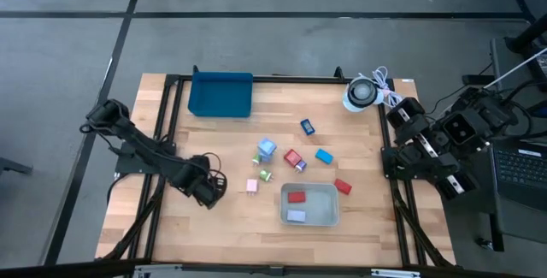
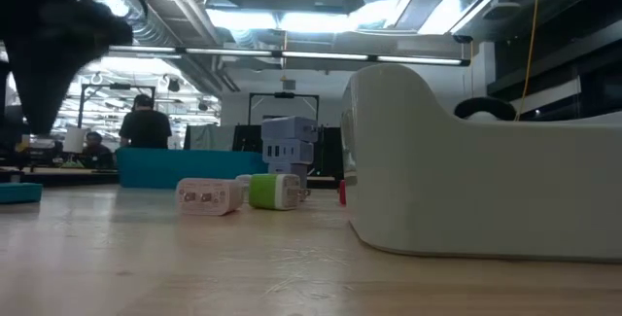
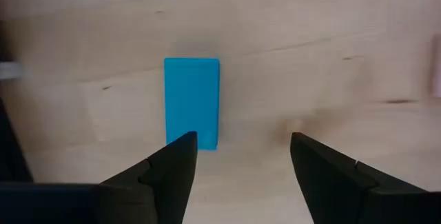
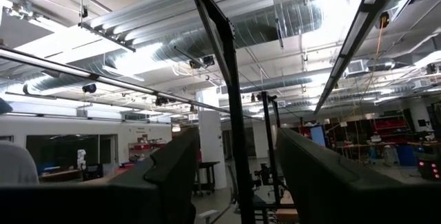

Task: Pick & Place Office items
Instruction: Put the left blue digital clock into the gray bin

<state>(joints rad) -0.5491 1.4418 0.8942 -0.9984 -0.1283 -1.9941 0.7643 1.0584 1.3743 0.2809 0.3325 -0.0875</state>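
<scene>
My left gripper hangs open over the table's left half, pointing down. A bright blue block lies flat on the wood just beyond its one fingertip; the arm hides this block in the high view. Other office items sit scattered mid-table: a light blue block, a blue one, a red one, a green one and a pink one. My right arm waits folded at the table's right edge, its gripper open and aimed up at the ceiling.
A pale grey bin near the table's near edge holds a red piece and a white one. A dark blue tray stands at the far edge, a white coiled cable at the far right corner. People sit in the room behind.
</scene>
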